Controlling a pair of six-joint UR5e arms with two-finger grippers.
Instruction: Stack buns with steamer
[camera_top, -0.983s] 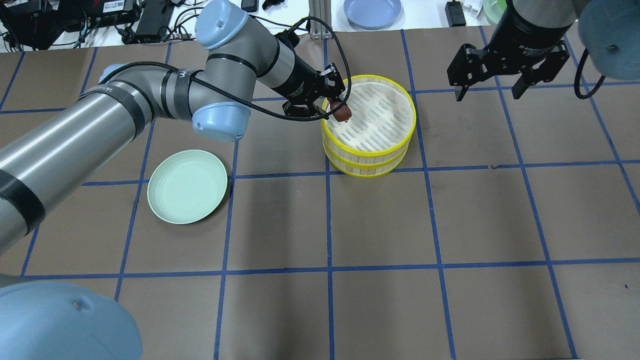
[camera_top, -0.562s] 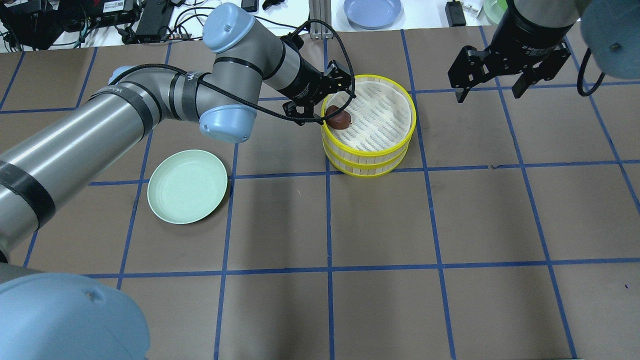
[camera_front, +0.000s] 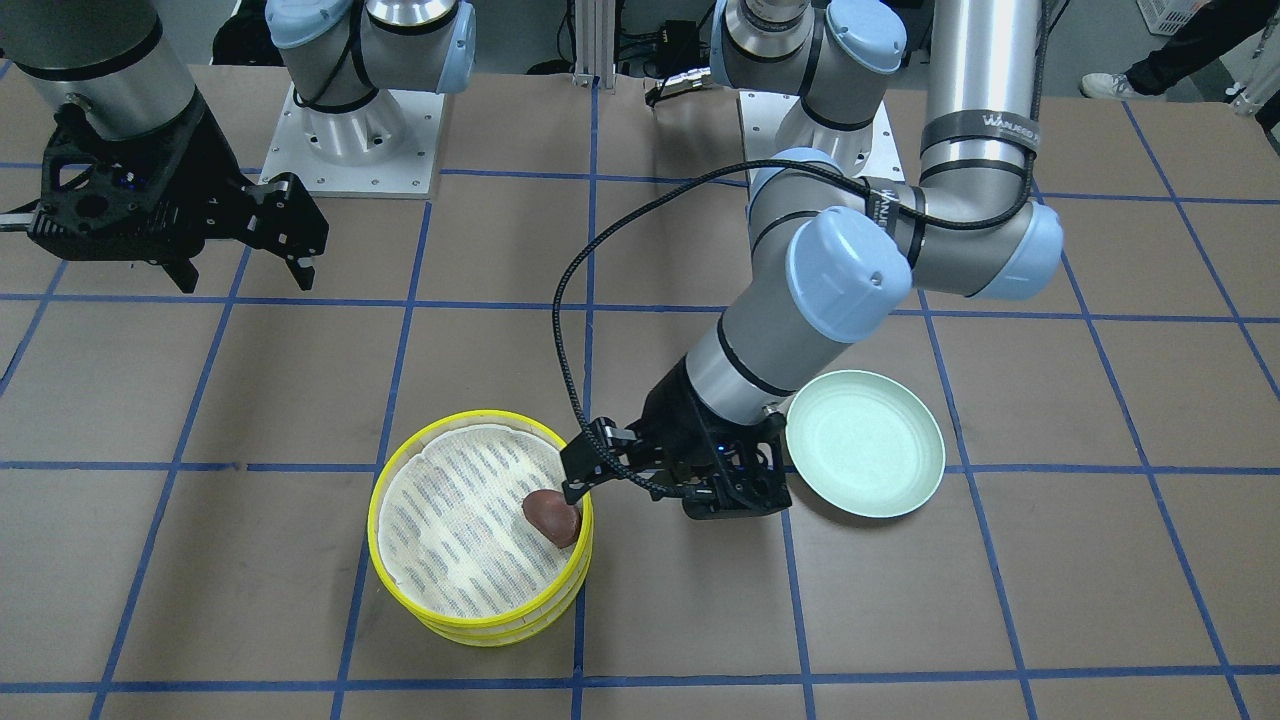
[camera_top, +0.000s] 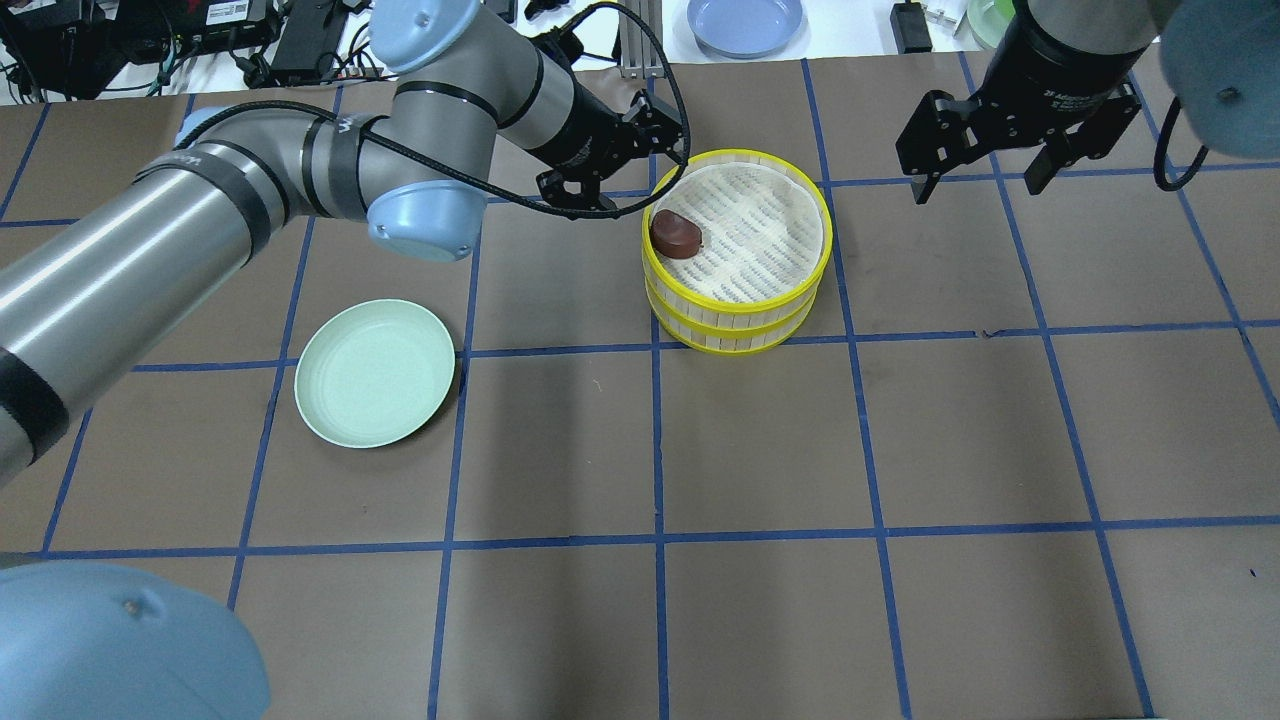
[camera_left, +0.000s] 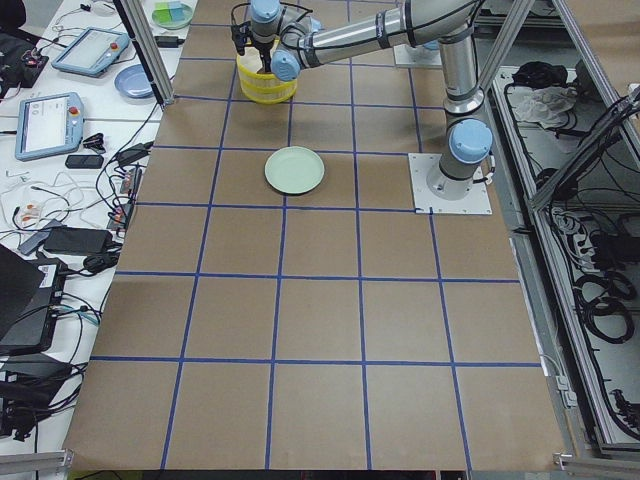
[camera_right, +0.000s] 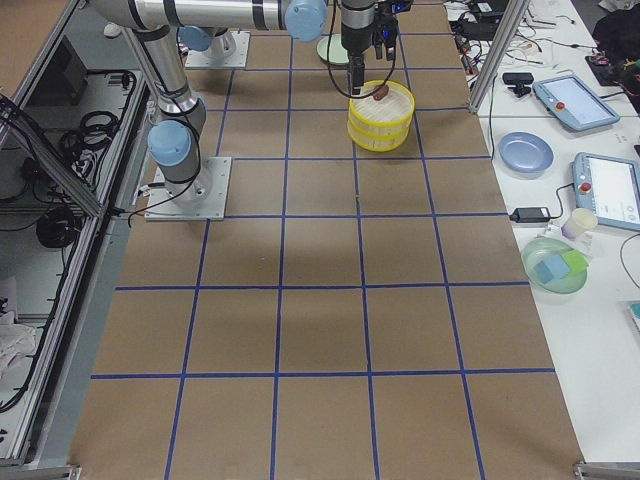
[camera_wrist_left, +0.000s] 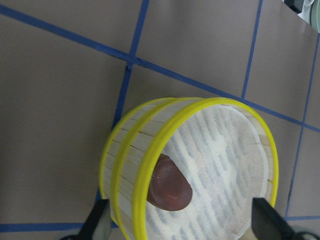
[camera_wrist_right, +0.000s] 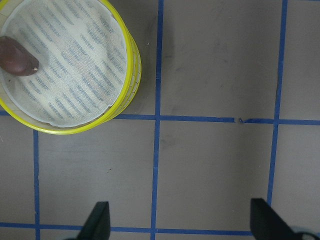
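Note:
The steamer (camera_top: 738, 312) is two yellow-rimmed trays, one stacked on the other, at the table's back middle. The dark reddish-brown bun (camera_top: 676, 234) lies on the top tray's mesh by its left rim; it also shows in the left wrist view (camera_wrist_left: 170, 187) and the front view (camera_front: 553, 515). The cream-white bun is not visible. My left gripper (camera_top: 645, 185) is open and empty, just outside the steamer's left rim (camera_wrist_left: 145, 175). My right gripper (camera_top: 975, 188) is open and empty, hovering to the right of the steamer (camera_wrist_right: 132, 65).
An empty pale green plate (camera_top: 375, 372) lies left of the steamer, near my left arm's elbow (camera_front: 850, 275). A blue plate (camera_top: 745, 22), cables and devices sit on the white bench past the table's back edge.
My left gripper let go of the brown bun and drew back up and left, off the rim. The bun now lies in the top tray. The right arm stayed put.

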